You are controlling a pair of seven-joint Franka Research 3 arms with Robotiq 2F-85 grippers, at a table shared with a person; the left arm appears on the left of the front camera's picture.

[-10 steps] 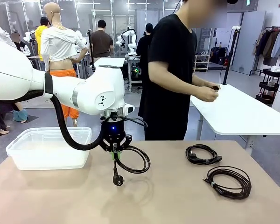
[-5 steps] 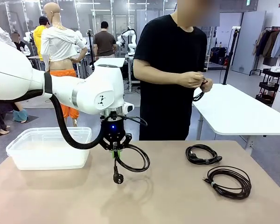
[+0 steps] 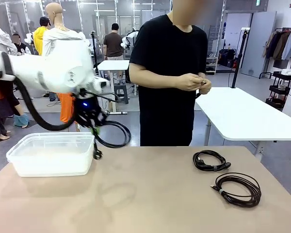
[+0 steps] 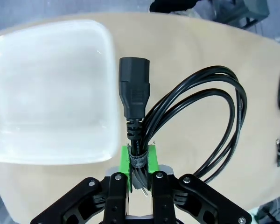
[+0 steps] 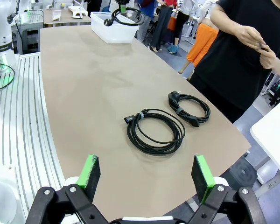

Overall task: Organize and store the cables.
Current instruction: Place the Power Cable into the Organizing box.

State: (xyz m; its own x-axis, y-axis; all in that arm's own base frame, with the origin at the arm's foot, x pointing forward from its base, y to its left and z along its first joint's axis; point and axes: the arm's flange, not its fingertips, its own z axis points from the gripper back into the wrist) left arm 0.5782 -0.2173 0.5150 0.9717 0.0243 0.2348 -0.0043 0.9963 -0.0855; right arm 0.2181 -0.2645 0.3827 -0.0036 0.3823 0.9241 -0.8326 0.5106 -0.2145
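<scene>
My left gripper (image 3: 93,128) is shut on a coiled black cable (image 3: 114,134) and holds it in the air at the right rim of the clear plastic container (image 3: 48,154). One of its plugs (image 3: 97,155) dangles beside the container wall. In the left wrist view the green pads (image 4: 151,161) pinch the strapped part of this cable (image 4: 203,119), and its connector (image 4: 134,91) points past the container (image 4: 51,93). Two more coiled cables (image 3: 211,160) (image 3: 236,189) lie on the table's right side. Well above table height, at the table's right end, my right gripper (image 5: 145,164) stands open, short of both cables (image 5: 155,131) (image 5: 190,107).
A person in a black shirt stands at the far table edge with both hands (image 3: 193,82) on a small black cord. A white side table (image 3: 247,119) stands behind at the right. The tan tabletop (image 3: 150,199) is bare in the middle.
My left arm has swung left and upward, carrying the cable from the table's middle to the container's right rim. The person has turned from the white side table to face this one.
</scene>
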